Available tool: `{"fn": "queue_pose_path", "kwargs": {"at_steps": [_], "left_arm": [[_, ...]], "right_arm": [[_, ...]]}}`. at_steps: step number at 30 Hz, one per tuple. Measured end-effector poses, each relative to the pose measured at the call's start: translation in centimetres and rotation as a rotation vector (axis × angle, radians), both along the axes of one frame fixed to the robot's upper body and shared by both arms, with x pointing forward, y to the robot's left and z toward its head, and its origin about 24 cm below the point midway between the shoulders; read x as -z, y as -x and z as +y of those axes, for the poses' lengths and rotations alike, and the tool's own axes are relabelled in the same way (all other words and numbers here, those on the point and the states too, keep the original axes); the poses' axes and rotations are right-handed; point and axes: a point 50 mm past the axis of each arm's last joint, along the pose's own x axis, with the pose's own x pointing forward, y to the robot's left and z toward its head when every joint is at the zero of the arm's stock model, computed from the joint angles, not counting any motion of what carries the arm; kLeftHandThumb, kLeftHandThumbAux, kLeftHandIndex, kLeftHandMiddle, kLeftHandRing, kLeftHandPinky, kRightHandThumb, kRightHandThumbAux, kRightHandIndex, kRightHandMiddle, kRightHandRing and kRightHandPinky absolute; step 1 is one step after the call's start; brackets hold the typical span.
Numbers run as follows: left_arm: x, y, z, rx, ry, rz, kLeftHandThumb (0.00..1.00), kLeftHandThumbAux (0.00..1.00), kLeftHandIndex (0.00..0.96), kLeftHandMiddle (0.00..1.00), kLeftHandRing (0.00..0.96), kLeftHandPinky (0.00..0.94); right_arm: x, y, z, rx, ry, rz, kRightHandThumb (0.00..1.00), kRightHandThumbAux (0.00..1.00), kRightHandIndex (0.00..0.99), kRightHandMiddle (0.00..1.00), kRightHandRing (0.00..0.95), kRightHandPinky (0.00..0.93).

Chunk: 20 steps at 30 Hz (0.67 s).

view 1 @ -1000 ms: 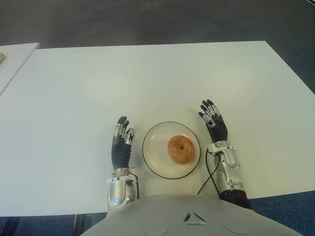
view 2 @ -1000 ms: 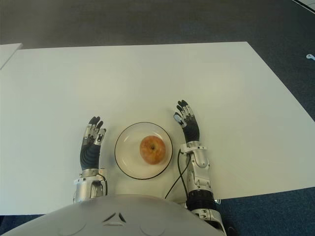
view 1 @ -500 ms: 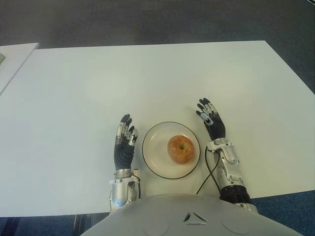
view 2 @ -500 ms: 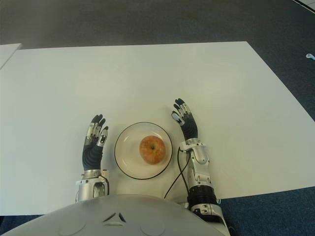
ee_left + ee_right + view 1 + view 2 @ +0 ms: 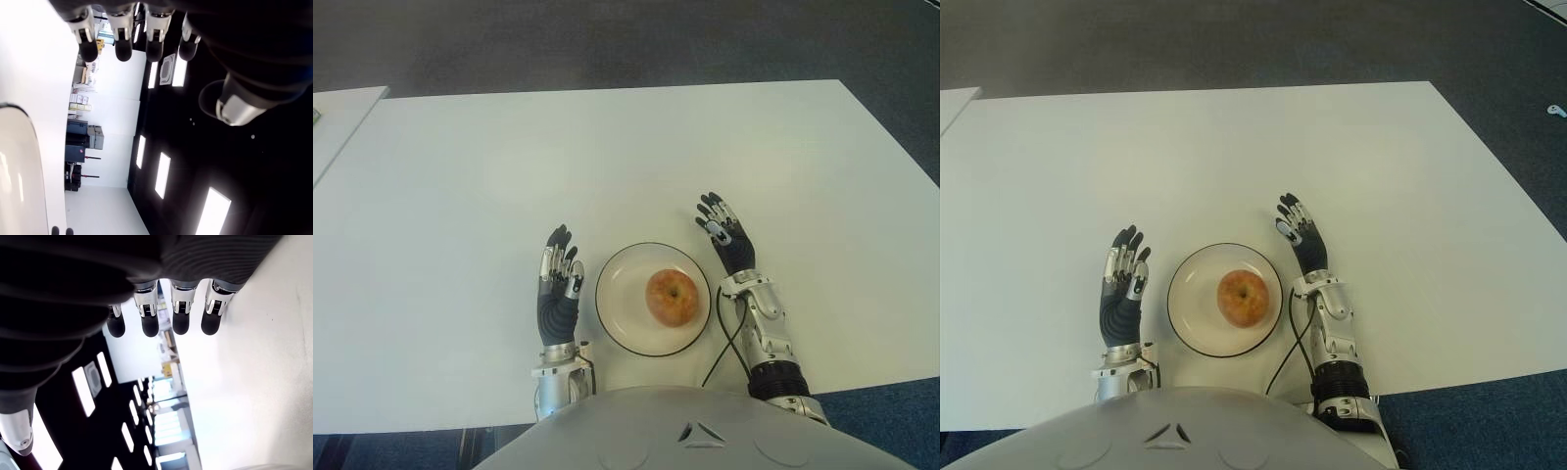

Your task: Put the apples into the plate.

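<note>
Apple: one apple [image 5: 673, 298] sits inside the plate [image 5: 619, 311], slightly right of its middle, in the lower centre of the left eye view
Plate: white with a dark rim, flat on the white tabletop [image 5: 607, 157], between the two robot hands
Left robot hand: the left robot hand [image 5: 558, 286] shows just left of the plate, fingers [image 5: 123, 48] extended and spread, holding nothing
Right robot hand: the right robot hand [image 5: 727, 238] shows just beyond the plate's upper right edge, fingers [image 5: 149, 325] straight and apart, palm empty
Other apples: none visible anywhere on the tabletop in either eye view
Step in hand: judged as the close of the task; the fruit is already placed and both robot hands are clear of it
Doing it well: keep both robot hands apart from the rim so the plate is not nudged, and draw them off sideways, not across the apple
Risk: a fingertip catching the rim could slide the plate or roll the apple
</note>
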Motion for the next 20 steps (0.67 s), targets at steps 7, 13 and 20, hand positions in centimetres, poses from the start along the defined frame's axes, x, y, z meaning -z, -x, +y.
{"fn": "queue_pose_path", "kwargs": {"at_steps": [7, 13, 20], "left_arm": [[0.2, 0.3, 0.4, -0.046, -0.064, 0.014, 0.375, 0.481, 0.02, 0.001, 0.0, 0.0], [1.2, 1.0, 0.6, -0.083, -0.074, 0.052, 0.354, 0.498, 0.006, 0.0, 0.0, 0.0], [1.2, 1.6, 0.7, -0.12, -0.096, 0.064, 0.314, 0.532, 0.0, 0.0, 0.0, 0.0]], "right_arm": [[0.1, -0.5, 0.1, -0.029, 0.006, 0.002, 0.238, 0.58, 0.051, 0.042, 0.001, 0.001], [0.2, -0.4, -0.1, -0.05, 0.032, -0.007, 0.219, 0.585, 0.046, 0.044, 0.001, 0.002], [0.2, 0.0, -0.4, -0.087, 0.037, -0.01, 0.219, 0.593, 0.045, 0.053, 0.011, 0.011]]}}
